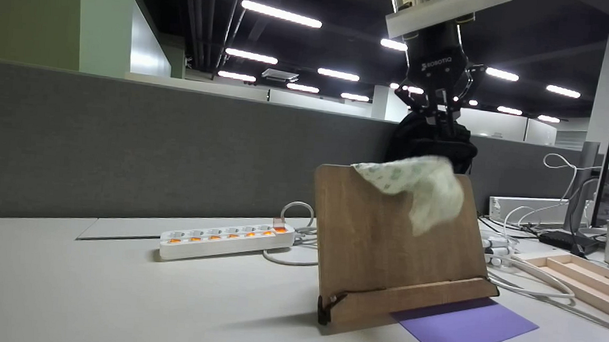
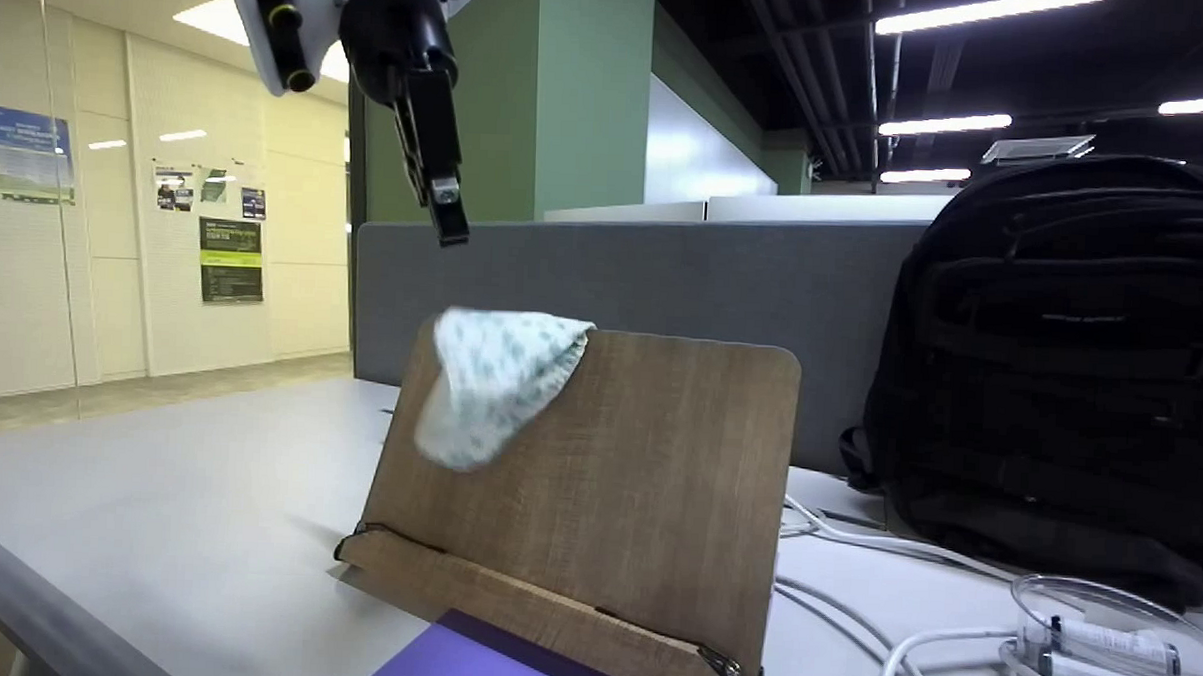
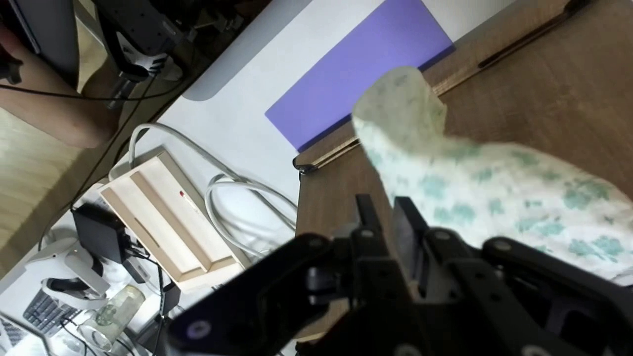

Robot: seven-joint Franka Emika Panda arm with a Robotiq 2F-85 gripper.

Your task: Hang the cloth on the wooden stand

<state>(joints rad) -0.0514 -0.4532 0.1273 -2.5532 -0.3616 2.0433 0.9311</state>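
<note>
One cloth laps the top edge of the stand; the claw, slightly spread, hangs clear above.

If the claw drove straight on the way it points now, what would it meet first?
Probably the cloth at the top of the wooden stand: both exterior views show it below the claw, though exact depth is unclear.

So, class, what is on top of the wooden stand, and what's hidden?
The cloth, partly blurred, drapes from the top edge of the wooden stand down its front. The part it covers is hidden; whether cloth reaches down the back cannot be seen.
</note>
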